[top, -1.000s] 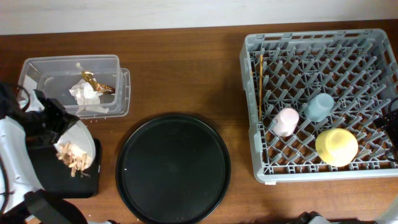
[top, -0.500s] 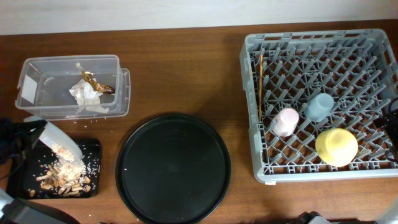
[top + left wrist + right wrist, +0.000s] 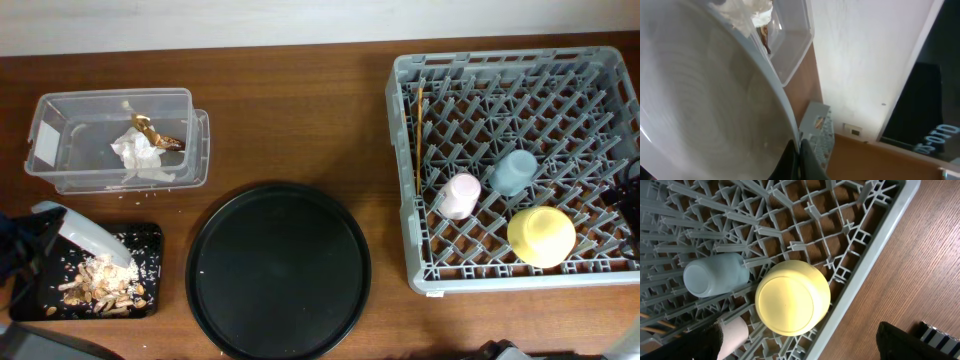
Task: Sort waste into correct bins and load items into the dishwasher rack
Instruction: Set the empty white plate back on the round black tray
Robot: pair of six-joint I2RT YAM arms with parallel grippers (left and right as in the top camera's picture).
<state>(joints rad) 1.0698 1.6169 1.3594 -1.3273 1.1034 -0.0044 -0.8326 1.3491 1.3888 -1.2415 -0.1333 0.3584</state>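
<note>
At about 8 o'clock on the desk (image 3: 300,120), nearest the robot, lies the black tray (image 3: 150,240) with a heap of food scraps (image 3: 100,290) and white crumbs in it. The left hand (image 3: 797,161) is clenched on the rim of the plate (image 3: 88,233), which is tipped steeply over the tray with its lower edge down by the scraps; whether it touches them cannot be told. In the left wrist view the plate's inner face looks bare.

At 6 o'clock sits the round tray (image 3: 278,270), apart from everything else.

The rack (image 3: 402,180) fills the 3 o'clock side. In its near part the yellow bowl (image 3: 541,236) rests upside down, with the pink cup (image 3: 461,195) at its 10 o'clock and the blue cup (image 3: 513,172) just beyond it. The chopsticks (image 3: 418,140) lie along the rack's left wall. The right hand (image 3: 802,347) hangs above the bowl – fingers spread wide, grasping nothing.

Farthest off, at 10 o'clock, stands the clear tub (image 3: 60,110) – crumpled paper (image 3: 135,150) lies inside with a gold-brown piece (image 3: 150,130) touching it. A few crumbs dot the desk between the tub and the black tray.
</note>
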